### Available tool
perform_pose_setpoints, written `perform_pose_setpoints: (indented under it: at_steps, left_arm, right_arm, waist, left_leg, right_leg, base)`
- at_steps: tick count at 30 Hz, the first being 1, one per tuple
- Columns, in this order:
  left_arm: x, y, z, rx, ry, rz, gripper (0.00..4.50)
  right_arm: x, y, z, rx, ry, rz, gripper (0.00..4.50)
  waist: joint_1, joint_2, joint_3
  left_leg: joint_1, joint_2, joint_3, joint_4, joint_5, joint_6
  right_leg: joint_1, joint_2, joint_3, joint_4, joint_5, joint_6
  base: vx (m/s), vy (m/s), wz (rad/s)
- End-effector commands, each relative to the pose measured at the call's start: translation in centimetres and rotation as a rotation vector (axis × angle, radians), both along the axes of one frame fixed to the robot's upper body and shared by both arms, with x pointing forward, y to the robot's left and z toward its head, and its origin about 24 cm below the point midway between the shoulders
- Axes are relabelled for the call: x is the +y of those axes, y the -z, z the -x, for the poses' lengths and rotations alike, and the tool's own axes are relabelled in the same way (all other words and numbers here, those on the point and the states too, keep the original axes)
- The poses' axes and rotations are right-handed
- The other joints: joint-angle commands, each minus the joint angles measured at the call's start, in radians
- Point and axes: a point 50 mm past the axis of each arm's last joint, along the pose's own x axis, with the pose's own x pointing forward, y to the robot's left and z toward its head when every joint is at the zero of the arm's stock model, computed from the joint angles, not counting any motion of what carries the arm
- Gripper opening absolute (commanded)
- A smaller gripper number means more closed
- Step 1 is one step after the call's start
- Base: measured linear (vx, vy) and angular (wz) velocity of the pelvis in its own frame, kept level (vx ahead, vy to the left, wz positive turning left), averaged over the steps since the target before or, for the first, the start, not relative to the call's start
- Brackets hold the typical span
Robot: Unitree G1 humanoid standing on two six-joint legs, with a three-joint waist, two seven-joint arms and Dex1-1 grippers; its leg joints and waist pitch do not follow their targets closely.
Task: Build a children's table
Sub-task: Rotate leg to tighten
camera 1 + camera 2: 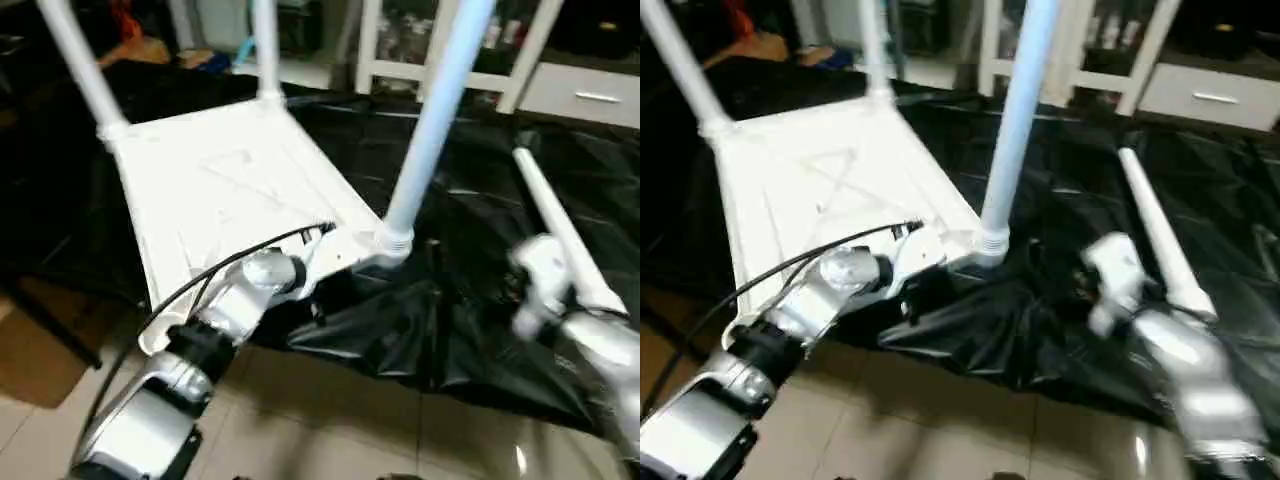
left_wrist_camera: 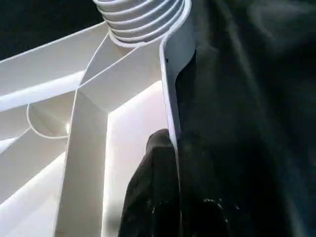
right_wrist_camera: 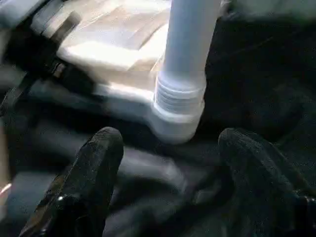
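Your table top (image 1: 215, 190) lies upside down on the black sheet (image 1: 470, 250), ribbed underside facing up, its near edge hanging over the sheet's edge above the tiled floor (image 1: 330, 420). Three legs stand up out of its corner sockets: the far left leg (image 1: 80, 65), the far middle leg (image 1: 265, 50), and the near leg (image 1: 435, 120), the one closest to your right arm, seated in its ribbed collar at the near right corner.

Your left hand (image 2: 170, 163) is clamped on the table top's near rim, just beside that corner. In the left wrist view you've got the thin white wall pinched between the two black fingers (image 2: 148, 197), one inside the rim and one outside, with the threaded socket just beyond. That's a narrow, closed grip on the table top.

Your right hand (image 3: 168, 168) is spread wide and holding nothing. In the right wrist view its two fingertips (image 3: 98, 163) stand well apart, pointing at the base of the near leg, close to it but not touching.

A fourth leg (image 1: 560, 235) lies loose on the black sheet, right beside your right forearm, running away from you. Behind the sheet there's a white cabinet (image 1: 590, 95) with a drawer handle.
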Motion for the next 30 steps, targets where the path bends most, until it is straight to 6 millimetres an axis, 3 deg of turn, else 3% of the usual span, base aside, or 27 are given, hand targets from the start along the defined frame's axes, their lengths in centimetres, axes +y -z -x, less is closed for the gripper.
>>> perform_pose_setpoints:
  at_steps: [1,3,6,12,18,22,26,28,30]
  left_arm:
    - [-0.8,0.4,0.9,-0.001,0.114,-0.012,0.0]
    - [-0.9,0.4,1.2,0.009,0.149,0.001,0.0]
    - [-1.2,0.5,1.9,0.05,0.23,0.03,0.0]
    - [-1.3,0.5,2.5,0.083,0.297,0.04,0.0]
    - [-1.5,0.6,2.6,0.091,0.317,0.034,0.0]
    - [-1.4,0.5,2.7,0.096,0.327,0.03,0.0]
    - [-1.4,0.5,2.7,0.097,0.334,0.026,0.0]
    - [-1.4,0.5,2.7,0.097,0.345,0.021,0.0]
    - [-1.5,0.5,2.8,0.097,0.351,0.02,0.0]
  right_arm:
    - [-0.2,-1.3,0.3,-0.023,-0.081,-0.009,3.45]
    - [-0.5,-1.5,0.4,-0.016,-0.1,-0.004,3.45]
    - [-0.8,-2.1,0.6,-0.003,-0.16,0.0,3.45]
    - [-0.3,-2.5,0.7,0.042,-0.281,0.01,3.45]
    - [0.0,-2.4,-0.2,0.004,-0.272,0.027,3.45]
    - [0.3,-2.3,-0.5,-0.017,-0.269,0.04,3.45]
    - [0.3,-2.3,-1.1,-0.041,-0.249,0.057,3.45]
    - [0.5,-2.1,-1.6,-0.038,-0.259,0.075,3.45]
    - [0.8,-1.8,-2.1,-0.036,-0.265,0.081,3.45]
  waist:
    - [0.001,-0.018,-0.054]
    - [0.003,-0.016,-0.053]
    - [0.008,-0.022,-0.053]
    - [0.016,-0.024,-0.053]
    - [0.017,-0.026,-0.052]
    - [0.017,-0.021,-0.055]
    - [0.016,-0.023,-0.057]
    - [0.017,-0.016,-0.057]
    - [0.015,-0.018,-0.057]
  left_leg:
    - [0.023,0.065,-0.037,-0.089,-0.182,0.126]
    - [0.027,0.066,-0.037,-0.092,-0.196,0.112]
    - [0.031,0.066,-0.034,-0.092,-0.197,0.104]
    - [0.028,0.068,-0.032,-0.092,-0.168,0.12]
    - [0.028,0.067,-0.032,-0.095,-0.185,0.102]
    - [0.024,0.066,-0.033,-0.093,-0.148,0.111]
    - [0.025,0.065,-0.031,-0.091,-0.14,0.116]
    - [0.026,0.065,-0.032,-0.091,-0.135,0.117]
    - [0.026,0.064,-0.031,-0.091,-0.134,0.118]
  right_leg:
    - [0.045,-0.041,0.026,-0.062,-0.108,-0.224]
    - [0.04,-0.041,0.027,-0.067,-0.143,-0.213]
    - [0.035,-0.039,0.028,-0.07,-0.161,-0.204]
    - [0.034,-0.043,0.027,-0.065,-0.156,-0.198]
    - [0.03,-0.045,0.028,-0.072,-0.215,-0.178]
    - [0.033,-0.045,0.027,-0.065,-0.16,-0.185]
    - [0.033,-0.044,0.026,-0.063,-0.142,-0.195]
    - [0.034,-0.044,0.025,-0.062,-0.132,-0.2]
    - [0.035,-0.042,0.025,-0.061,-0.123,-0.205]
  base:
    - [0.0,0.0,0.0]
    - [0.0,0.0,0.0]
    - [0.0,0.0,0.0]
    - [0.0,0.0,0.0]
    - [0.0,0.0,0.0]
    - [0.0,0.0,0.0]
    - [0.0,0.0,0.0]
    - [0.0,0.0,0.0]
    - [0.0,0.0,0.0]
